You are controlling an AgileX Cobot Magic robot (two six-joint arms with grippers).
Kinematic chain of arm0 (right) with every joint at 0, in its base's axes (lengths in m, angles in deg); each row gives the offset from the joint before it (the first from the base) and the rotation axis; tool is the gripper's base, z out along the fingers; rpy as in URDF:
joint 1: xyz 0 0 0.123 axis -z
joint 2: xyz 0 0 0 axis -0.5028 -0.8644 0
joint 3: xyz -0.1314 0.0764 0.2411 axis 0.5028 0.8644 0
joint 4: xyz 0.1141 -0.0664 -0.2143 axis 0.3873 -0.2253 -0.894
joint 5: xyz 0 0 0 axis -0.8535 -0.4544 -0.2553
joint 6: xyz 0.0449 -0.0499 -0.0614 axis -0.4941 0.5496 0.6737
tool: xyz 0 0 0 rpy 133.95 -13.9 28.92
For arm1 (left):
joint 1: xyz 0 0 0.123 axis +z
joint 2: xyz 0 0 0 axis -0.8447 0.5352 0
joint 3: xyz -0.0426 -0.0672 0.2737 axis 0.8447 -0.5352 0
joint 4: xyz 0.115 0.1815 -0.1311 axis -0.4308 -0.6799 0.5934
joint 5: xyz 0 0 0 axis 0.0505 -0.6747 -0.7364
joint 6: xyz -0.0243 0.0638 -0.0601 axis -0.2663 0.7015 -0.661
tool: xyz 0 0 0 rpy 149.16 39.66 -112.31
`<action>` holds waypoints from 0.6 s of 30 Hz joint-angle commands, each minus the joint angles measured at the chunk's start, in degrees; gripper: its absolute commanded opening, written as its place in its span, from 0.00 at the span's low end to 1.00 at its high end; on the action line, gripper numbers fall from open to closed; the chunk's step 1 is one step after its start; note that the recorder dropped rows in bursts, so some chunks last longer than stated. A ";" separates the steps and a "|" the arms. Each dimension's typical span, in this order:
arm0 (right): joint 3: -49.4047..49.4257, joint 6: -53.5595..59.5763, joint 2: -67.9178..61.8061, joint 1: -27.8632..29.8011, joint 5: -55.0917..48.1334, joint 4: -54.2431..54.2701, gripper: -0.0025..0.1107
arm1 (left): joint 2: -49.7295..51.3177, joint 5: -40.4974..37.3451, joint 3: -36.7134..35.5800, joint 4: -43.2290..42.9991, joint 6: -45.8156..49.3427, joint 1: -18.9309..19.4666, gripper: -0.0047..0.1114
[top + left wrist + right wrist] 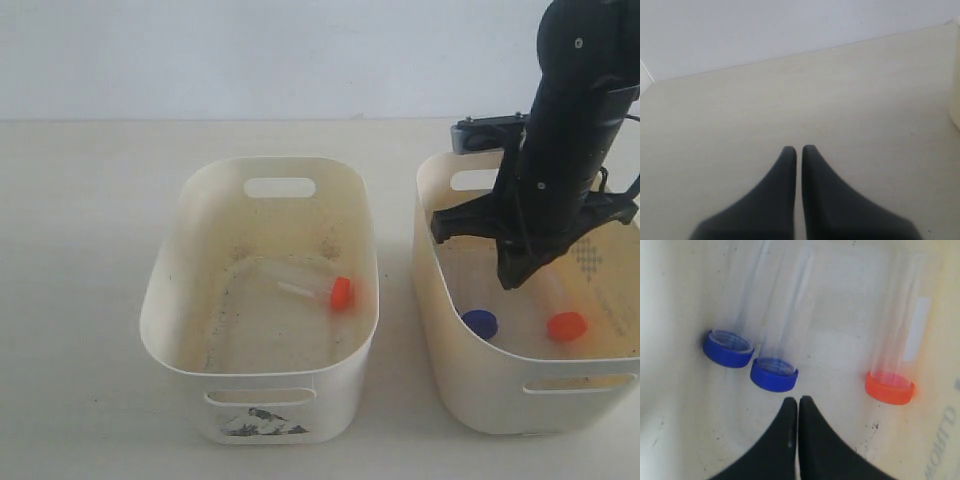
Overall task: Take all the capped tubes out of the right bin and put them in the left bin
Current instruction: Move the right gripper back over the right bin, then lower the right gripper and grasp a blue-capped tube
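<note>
Your right end effector (798, 401) hangs inside the right bin (520, 405) with its fingers pressed together and nothing between them, so it must open before it can take anything. Three capped tubes lie flat on the bin floor, all with caps toward the bin's front wall and bodies running back under the arm. In the exterior view the tips sit between the two visible caps. A blue-capped tube (774, 374) is the closest one, its cap just ahead of the tips, and the orange-capped tube (890, 387) is well off to the other side. The wrist view shows a second blue cap beside the first. The exterior view shows only one, but the second is a real tube too. The fingers part across the tubes' long axes, so little wrist turn should be needed. One orange-capped tube (315, 290) lies in the left bin (335, 400). Your left end effector (798, 149) is also closed and empty, over bare counter (790, 100), farther from the work.
</note>
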 commanded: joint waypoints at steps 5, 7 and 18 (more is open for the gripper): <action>1.05 0.96 0.03 1.23 1.22 -0.01 0.02 | 0.03 0.23 0.21 0.18 -0.54 -0.08 0.08; 3.58 1.11 0.03 2.48 1.62 1.79 0.02 | 0.03 0.23 0.21 0.18 -0.54 -0.08 0.08; 12.56 3.29 0.03 2.85 10.64 6.20 0.02 | 0.03 0.23 0.21 0.18 -0.54 -0.08 0.08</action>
